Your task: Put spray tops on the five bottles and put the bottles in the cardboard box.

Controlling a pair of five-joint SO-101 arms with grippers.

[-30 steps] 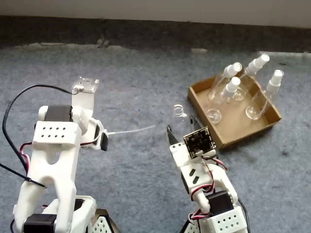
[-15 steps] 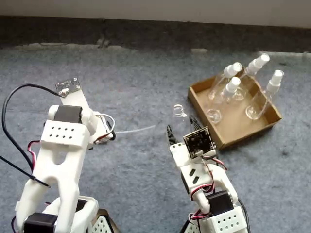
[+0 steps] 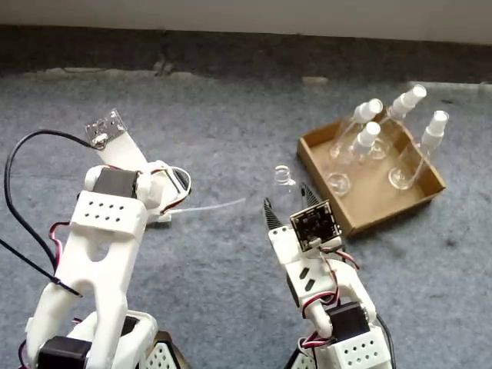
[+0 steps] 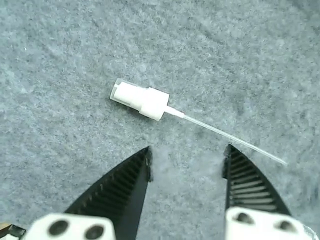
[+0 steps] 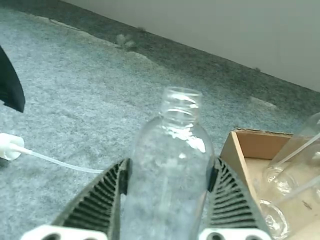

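Observation:
A white spray top (image 4: pixel 140 100) with a long thin tube (image 4: pixel 230 137) lies flat on the grey carpet. My left gripper (image 4: pixel 188 150) hangs open just above it, the tube just beyond its finger tips. In the high view the spray top (image 3: pixel 164 216) lies by the left arm (image 3: pixel 108 211). My right gripper (image 5: pixel 170 165) is shut on an uncapped clear bottle (image 5: pixel 172 150), held upright, its open neck (image 3: pixel 283 175) showing from above. The cardboard box (image 3: pixel 430 188) to the right holds several capped bottles (image 3: pixel 361 127) leaning against its walls.
Open grey carpet lies between the arms and beyond them up to a dark strip (image 3: pixel 231 50) at the wall. The box's near corner (image 5: pixel 235 145) is close to the right of the held bottle. A black finger (image 5: pixel 10 80) of the left gripper stands over the spray top (image 5: pixel 7 145).
The left arm has swung to the right and turned its wrist, bringing its gripper over the spray top. The right arm and its bottle have not moved.

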